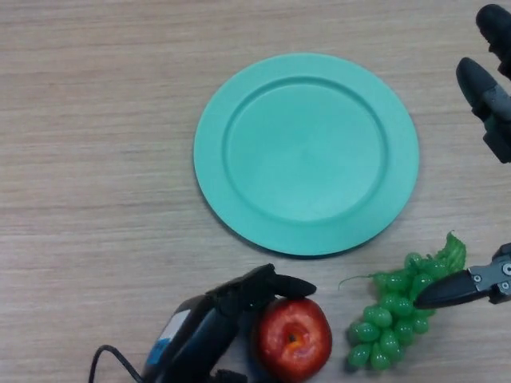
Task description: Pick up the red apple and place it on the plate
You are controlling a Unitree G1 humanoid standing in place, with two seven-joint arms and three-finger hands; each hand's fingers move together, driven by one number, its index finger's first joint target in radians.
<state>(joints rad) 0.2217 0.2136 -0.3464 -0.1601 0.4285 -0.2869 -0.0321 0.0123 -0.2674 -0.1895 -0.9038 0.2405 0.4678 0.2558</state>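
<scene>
The red apple (294, 338) sits on the wooden table near the front edge, below the plate. My left hand (239, 299) comes in from the bottom left and lies against the apple's left side, its fingers curled over the apple's top and its thumb low on the left. The teal plate (239, 199) lies empty at the middle of the table. My right hand (485, 86) shows at the right edge with fingers spread, its thumb (449, 291) reaching over the grapes.
A bunch of green grapes (395, 315) lies just right of the apple, below the plate's lower right rim. Bare wooden table (96, 159) stretches to the left of and behind the plate.
</scene>
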